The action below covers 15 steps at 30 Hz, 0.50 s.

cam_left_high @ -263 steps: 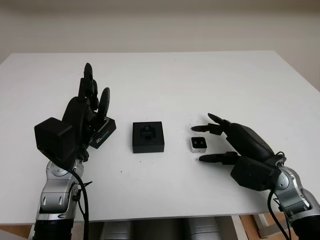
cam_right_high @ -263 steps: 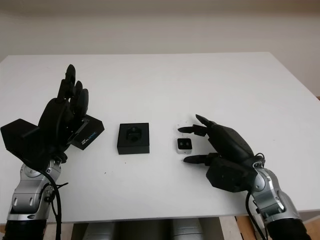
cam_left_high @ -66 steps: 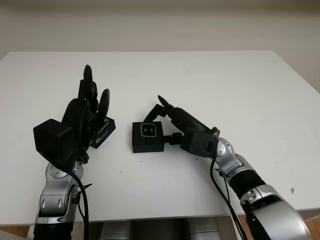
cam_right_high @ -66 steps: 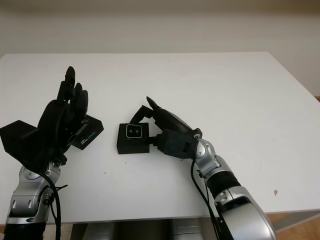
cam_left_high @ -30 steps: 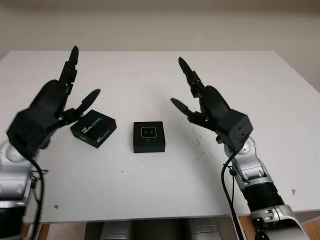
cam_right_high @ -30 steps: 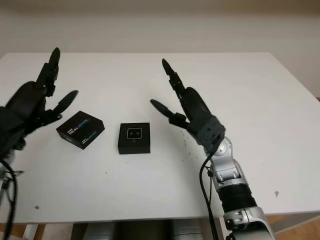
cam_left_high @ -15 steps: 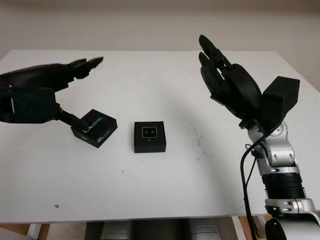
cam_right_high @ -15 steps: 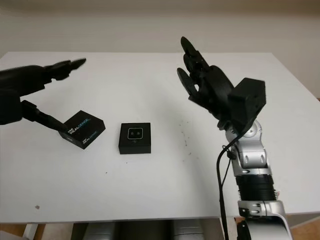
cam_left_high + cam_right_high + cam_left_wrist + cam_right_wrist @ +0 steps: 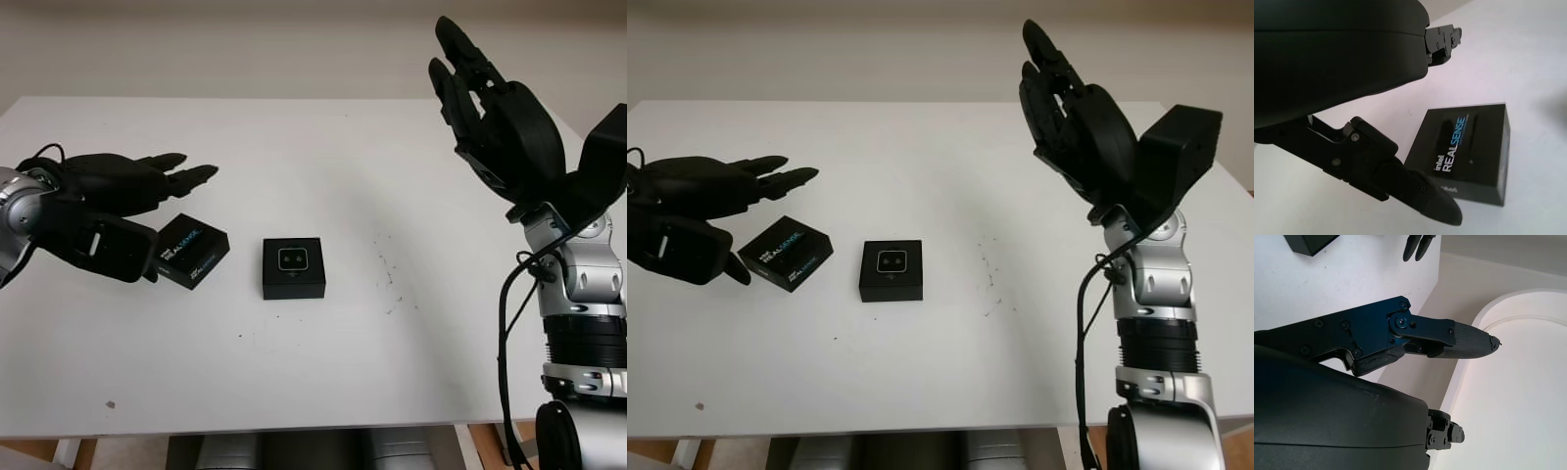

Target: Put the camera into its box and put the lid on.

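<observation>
Left hand: open, holding nothing, low over the worktop just beside the lid; fingers reach past the lid's far side, thumb near its close edge.
Right hand: open and empty, raised high at the right, well apart from everything.
Lid: black, printed side up (REALSENSE lettering reads in the left wrist view), flat on the worktop left of the box.
Camera: seated in the box, lens face up; box uncovered.
Risk, grasp: in my judgement the thumb could push the lid along the worktop instead of pinching it, since the lid lies flat with little edge to catch.
Risk, placement: a lid carried tilted or turned could sit skew on the box or nudge it; a camera not fully seated would keep the lid from closing.
Hard to see: whether the thumb already touches the lid (it looks close, possibly touching, in the left wrist view); how deep the camera sits; the lid's hollow underside.
</observation>
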Tool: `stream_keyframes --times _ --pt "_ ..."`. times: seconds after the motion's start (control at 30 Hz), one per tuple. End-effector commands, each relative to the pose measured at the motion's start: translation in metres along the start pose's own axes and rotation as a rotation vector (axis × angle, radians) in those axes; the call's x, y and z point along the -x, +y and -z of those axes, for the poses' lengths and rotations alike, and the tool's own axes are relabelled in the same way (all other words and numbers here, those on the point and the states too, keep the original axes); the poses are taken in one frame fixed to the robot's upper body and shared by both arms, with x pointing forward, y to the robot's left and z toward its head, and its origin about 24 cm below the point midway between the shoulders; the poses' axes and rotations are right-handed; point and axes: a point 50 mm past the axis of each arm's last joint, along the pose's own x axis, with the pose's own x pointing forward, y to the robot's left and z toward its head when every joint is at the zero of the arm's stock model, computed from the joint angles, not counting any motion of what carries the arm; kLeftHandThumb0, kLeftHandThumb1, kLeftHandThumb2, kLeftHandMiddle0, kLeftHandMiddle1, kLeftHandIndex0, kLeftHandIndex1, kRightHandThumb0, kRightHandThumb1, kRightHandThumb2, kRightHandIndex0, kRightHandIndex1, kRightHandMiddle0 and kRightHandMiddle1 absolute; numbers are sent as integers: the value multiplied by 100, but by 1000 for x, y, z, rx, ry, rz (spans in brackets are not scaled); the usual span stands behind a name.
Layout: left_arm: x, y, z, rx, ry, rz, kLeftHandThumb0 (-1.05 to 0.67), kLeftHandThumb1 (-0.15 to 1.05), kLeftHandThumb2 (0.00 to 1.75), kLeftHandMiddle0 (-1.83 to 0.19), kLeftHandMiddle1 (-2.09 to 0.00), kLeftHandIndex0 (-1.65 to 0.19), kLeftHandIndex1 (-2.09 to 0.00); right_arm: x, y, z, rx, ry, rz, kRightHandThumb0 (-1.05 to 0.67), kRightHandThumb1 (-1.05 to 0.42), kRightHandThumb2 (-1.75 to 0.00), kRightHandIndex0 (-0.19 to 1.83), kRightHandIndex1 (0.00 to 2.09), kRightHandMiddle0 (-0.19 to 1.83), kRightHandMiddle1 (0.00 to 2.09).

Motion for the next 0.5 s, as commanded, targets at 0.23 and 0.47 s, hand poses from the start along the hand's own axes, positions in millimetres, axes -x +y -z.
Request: stream_keyframes --times 0.23,0.47 --pt "-11 -4 -1 -47 -25 -12 -52 76 5 18 -4 17 -4 2 -5 -2 22 -3 16 -71 -105 -55 -14 5 -11 4" --pt "-20 -10 -1 -23 -46 -22 -54 78 6 14 -6 14 -6 5 -3 2 30 25 15 -68 -105 -59 -15 5 -11 5"
